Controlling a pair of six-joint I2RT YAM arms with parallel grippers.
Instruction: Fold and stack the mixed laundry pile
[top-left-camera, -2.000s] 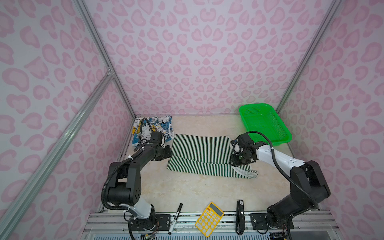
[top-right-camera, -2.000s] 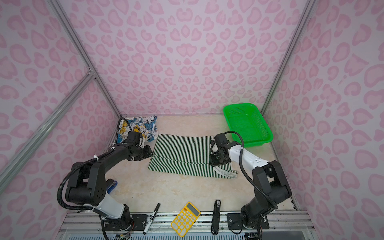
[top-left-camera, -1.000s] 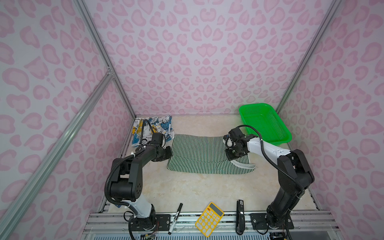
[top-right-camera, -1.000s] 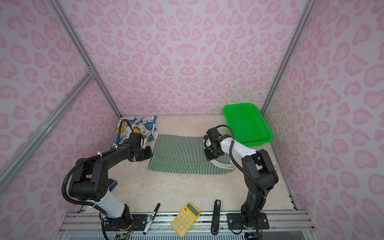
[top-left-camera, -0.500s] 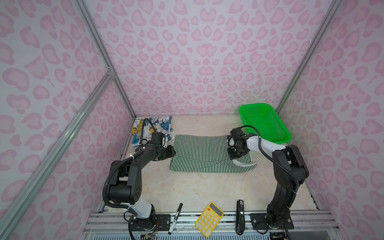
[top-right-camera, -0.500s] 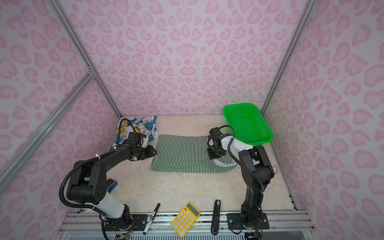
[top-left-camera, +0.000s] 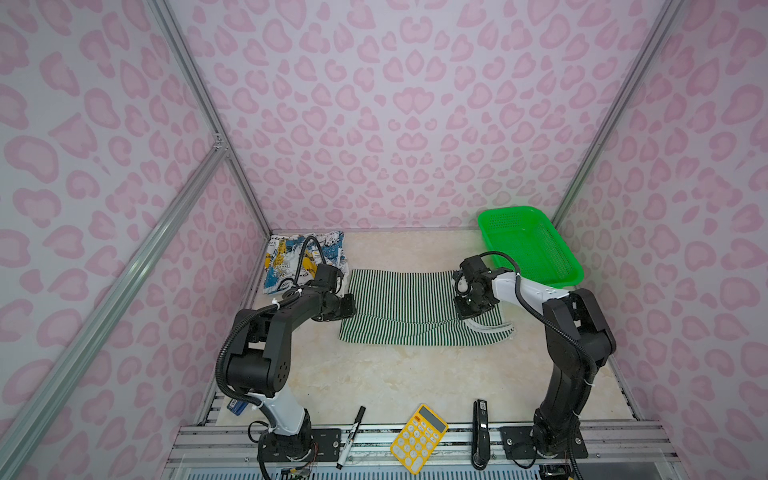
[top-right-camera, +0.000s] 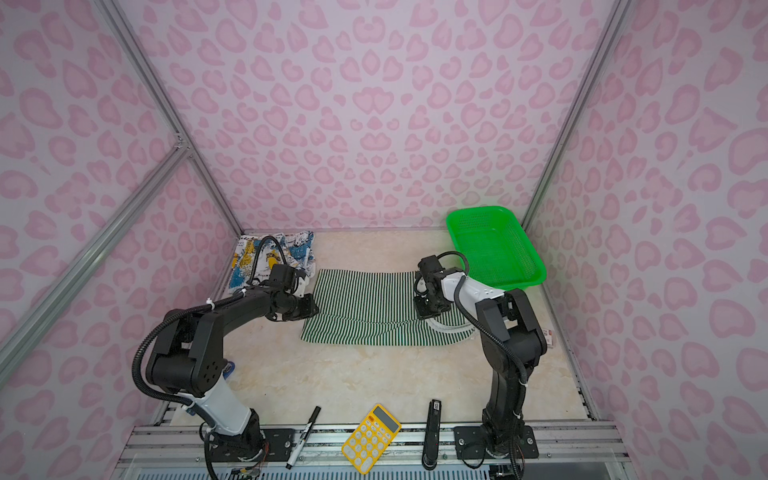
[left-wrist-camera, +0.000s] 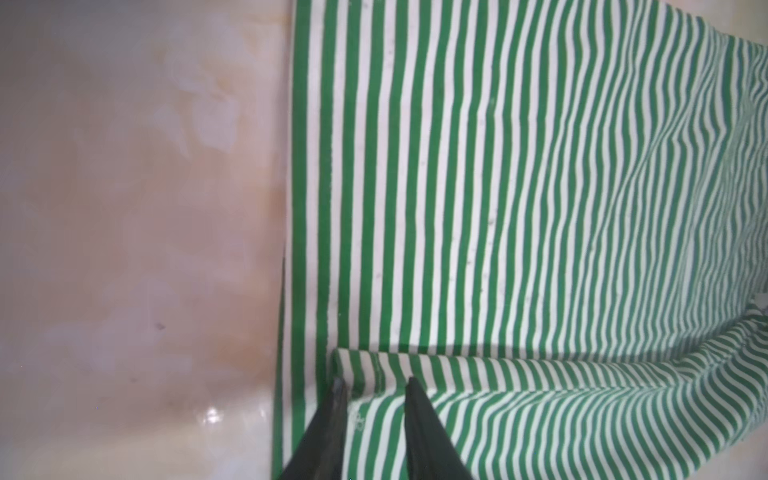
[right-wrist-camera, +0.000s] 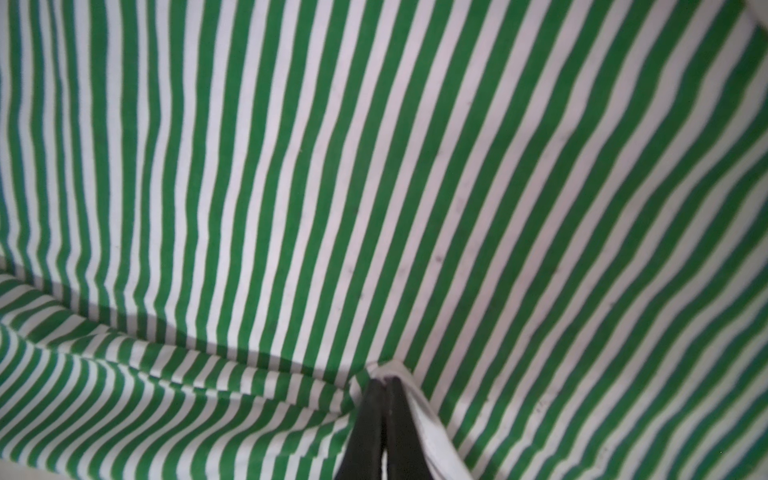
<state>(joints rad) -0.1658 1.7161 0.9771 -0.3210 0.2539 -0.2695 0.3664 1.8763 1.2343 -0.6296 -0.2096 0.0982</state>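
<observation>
The striped garment (top-left-camera: 415, 307) is spread flat across the middle of the desk (top-left-camera: 395, 374). A flap of it is doubled over the layer beneath, so a lengthwise fold is judged to be in hand. The right pincer (right-wrist-camera: 384, 384) is seen closed tight on the white trim (right-wrist-camera: 428, 428) at the flap's right end. That hold is judged to be taken so this end can be carried, or kept taut, while the opposite end is dealt with. The left pincer (left-wrist-camera: 374, 384) is set at the garment's left end, where the corner of the doubled layer lies between its parted jaws. Whether the cloth is actually pinched there cannot be told from the wrist view. With one pincer placed at each end of the same edge, the flap can be moved evenly and a sag in the middle avoided, though slight ripples are visible in the cloth near the right pincer. The printed garment (top-left-camera: 286, 257) is laid in the far left corner, just beside the striped one. It is apparently set apart as the base of the stack, but its folds cannot be judged because the left arm's cable crosses it. The green basket (top-left-camera: 532, 245) is kept at the far right, apart from the cloth. The stacking is judged not yet done.
</observation>
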